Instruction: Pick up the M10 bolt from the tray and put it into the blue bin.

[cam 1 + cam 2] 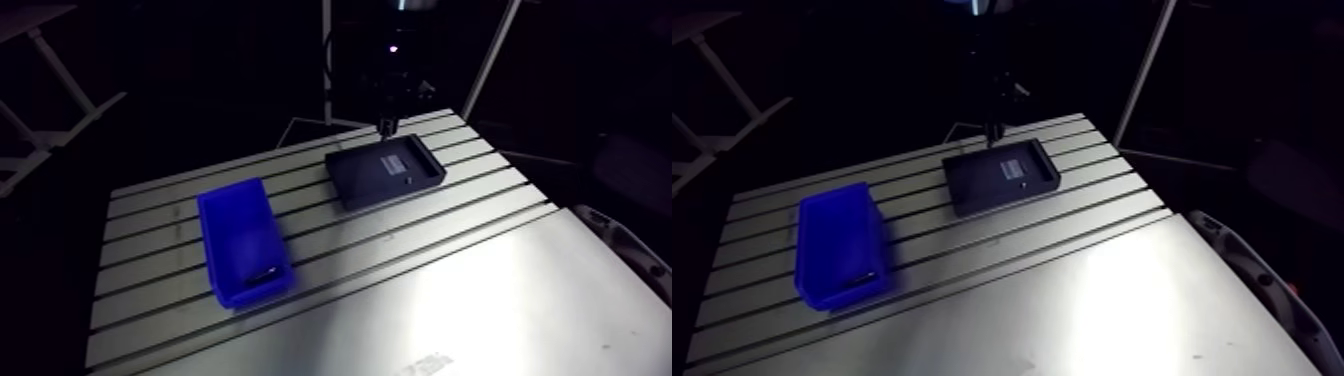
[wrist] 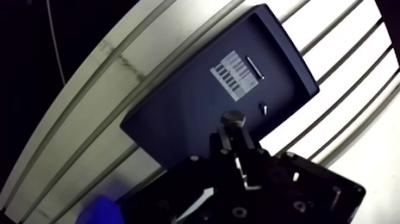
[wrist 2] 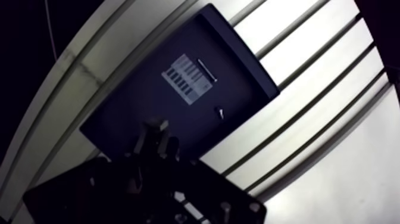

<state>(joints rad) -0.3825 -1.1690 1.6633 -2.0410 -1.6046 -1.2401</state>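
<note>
In the wrist view my gripper [image 2: 234, 133] has its fingers [image 2: 225, 142] close together, shut on a dark bolt with a hex head [image 2: 233, 119] that sticks out past the tips. It hangs above the black tray [image 2: 178, 113], over the tray's near half. On the tray lie a white barcode label [image 2: 235, 72], a thin pin [image 2: 255, 67] and a small screw [image 2: 263, 108]. In the arm view the gripper [image 1: 383, 126] is over the far edge of the tray [image 1: 385, 172]. The blue bin [image 1: 243, 240] stands to the tray's left, apart from it.
A small dark item [image 1: 263, 272] lies in the blue bin's near end. The slotted table [image 1: 450, 270] stretches wide toward the front right. A corner of the bin [image 2: 98, 211] shows beside the gripper body in the wrist view.
</note>
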